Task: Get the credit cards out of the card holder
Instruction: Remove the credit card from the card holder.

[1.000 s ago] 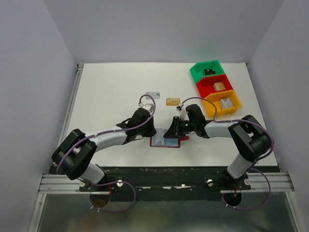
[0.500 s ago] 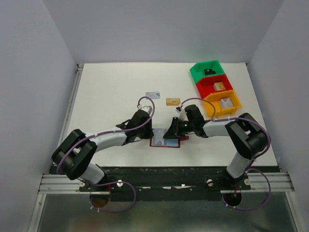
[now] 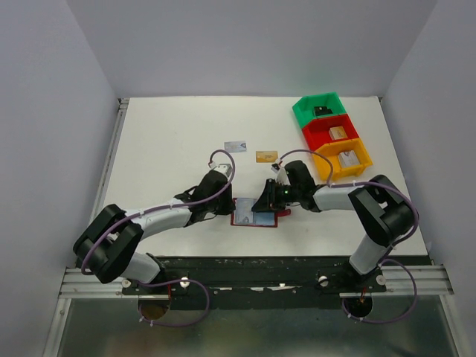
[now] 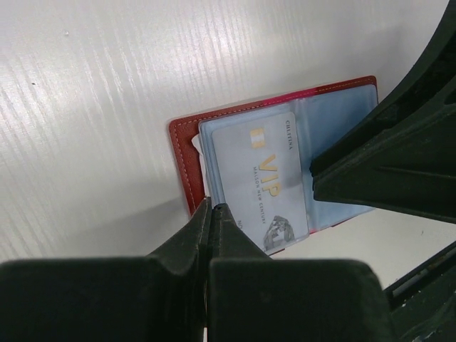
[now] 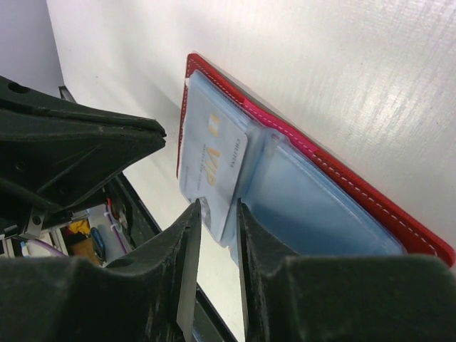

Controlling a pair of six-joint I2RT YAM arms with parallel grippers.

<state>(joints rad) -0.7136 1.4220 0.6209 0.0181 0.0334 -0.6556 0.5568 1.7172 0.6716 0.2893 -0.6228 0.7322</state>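
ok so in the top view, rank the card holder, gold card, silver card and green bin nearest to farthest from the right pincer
1. card holder, directly at the right pincer
2. gold card, lying loose farther back
3. silver card, left of the gold one
4. green bin, back right

My left gripper [image 3: 225,211] and right gripper [image 3: 262,204] face each other closely over the open card holder [image 3: 254,216], so there is little room between them. Ahead of both, the table [image 3: 171,134] is bare up to a silver card [image 3: 235,146] and a gold card [image 3: 266,156]. Three bins [image 3: 302,115] stand ahead-right of my right hand.
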